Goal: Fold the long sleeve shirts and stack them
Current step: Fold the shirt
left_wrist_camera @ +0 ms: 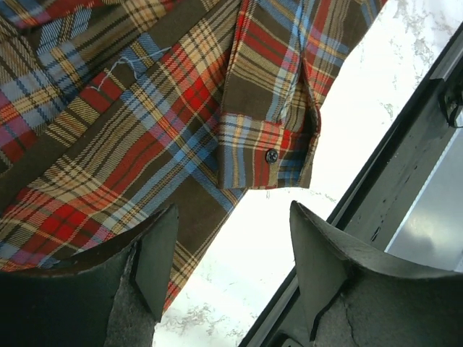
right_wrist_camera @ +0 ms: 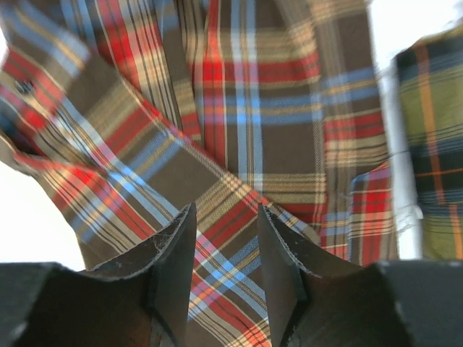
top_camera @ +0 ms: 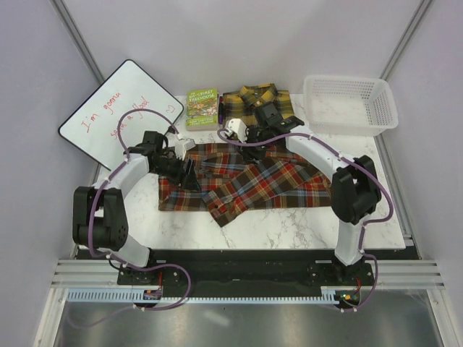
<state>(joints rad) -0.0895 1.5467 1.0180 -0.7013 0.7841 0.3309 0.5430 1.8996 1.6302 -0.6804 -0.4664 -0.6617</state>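
Red-brown plaid shirt (top_camera: pixel 253 182): mid-table (top_camera: pixel 289 224), long axis left to right, one sleeve crossing diagonally; yellow shirt (top_camera: pixel 249 97) folded at far edge. Left gripper (left_wrist_camera: pixel 233 217) over its left end, right gripper (right_wrist_camera: pixel 226 217) over its far edge; both jaws apart, empty, cloth directly beneath

The worktop (top_camera: pixel 289 224) is white marble-patterned and rectangular. A red-brown plaid shirt (top_camera: pixel 253 181) lies at its centre, flat and partly folded, with one sleeve crossing diagonally toward the near edge and its buttoned cuff resting on bare marble. A yellow and black plaid shirt (top_camera: pixel 249 101) lies folded along the far edge. A green book (top_camera: pixel 202 108) lies just beside it on the left. A white basket (top_camera: pixel 383 108) occupies the far right corner. A whiteboard (top_camera: pixel 116 119) stands at the far left corner; whether it rests on the surface cannot be told.
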